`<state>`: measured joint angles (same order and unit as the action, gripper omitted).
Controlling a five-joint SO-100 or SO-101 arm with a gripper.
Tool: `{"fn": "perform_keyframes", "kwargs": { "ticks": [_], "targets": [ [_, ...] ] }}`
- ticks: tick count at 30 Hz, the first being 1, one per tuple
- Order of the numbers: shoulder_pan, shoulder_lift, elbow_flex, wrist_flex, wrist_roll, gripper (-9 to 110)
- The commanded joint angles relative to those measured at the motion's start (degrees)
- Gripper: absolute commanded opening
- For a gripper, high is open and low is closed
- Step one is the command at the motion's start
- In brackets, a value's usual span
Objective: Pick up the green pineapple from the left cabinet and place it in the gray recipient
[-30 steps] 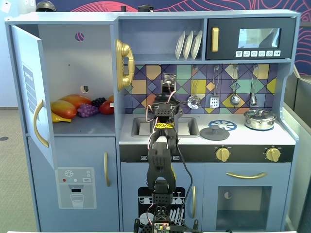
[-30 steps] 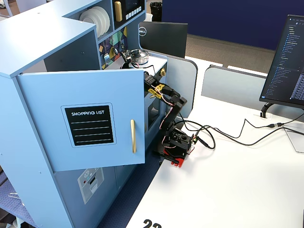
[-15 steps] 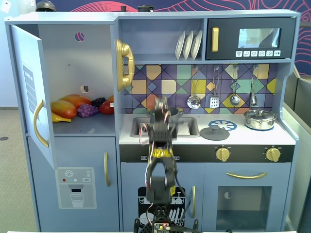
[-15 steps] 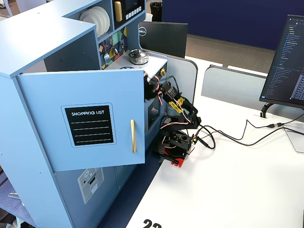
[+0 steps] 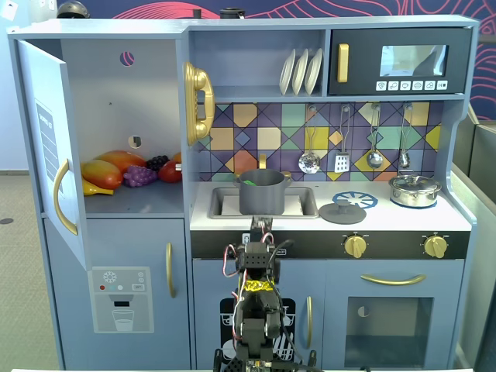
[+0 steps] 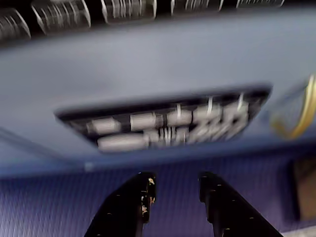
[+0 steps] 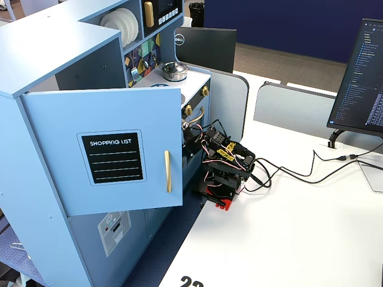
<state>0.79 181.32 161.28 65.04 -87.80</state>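
Note:
The gray recipient [image 5: 261, 194] stands in the sink of the toy kitchen. A small bright green bit [image 5: 249, 184] shows just inside its rim; it looks like the green pineapple, mostly hidden. The left cabinet [image 5: 124, 101] stands open with its door [image 5: 46, 147] swung to the left. No green fruit shows on its shelf. My gripper [image 5: 260, 226] is on the folded arm, low in front of the stove panel and below the pot. In the wrist view my gripper [image 6: 176, 180] is open and empty, facing the blurred blue kitchen front.
Mangoes [image 5: 105, 172], a purple grape bunch [image 5: 139, 176] and red fruit [image 5: 170, 171] lie on the cabinet shelf. A flat gray lid [image 5: 342, 211] and a silver lidded pot [image 5: 415, 190] sit on the stove top. The folded arm [image 7: 226, 164] sits on a white table with cables and a monitor [image 7: 362, 78].

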Motion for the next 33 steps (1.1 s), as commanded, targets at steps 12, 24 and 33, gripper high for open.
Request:
{"fn": "perform_keyframes", "kwargs": {
  "ticks": [12,24,33],
  "targets": [
    [0.18,0.79,10.72,18.72,-4.92,2],
    [0.18,0.79,10.72,22.59,1.23,4],
    [0.18,0.79,10.72,22.59,1.23,5]
  ]
}}
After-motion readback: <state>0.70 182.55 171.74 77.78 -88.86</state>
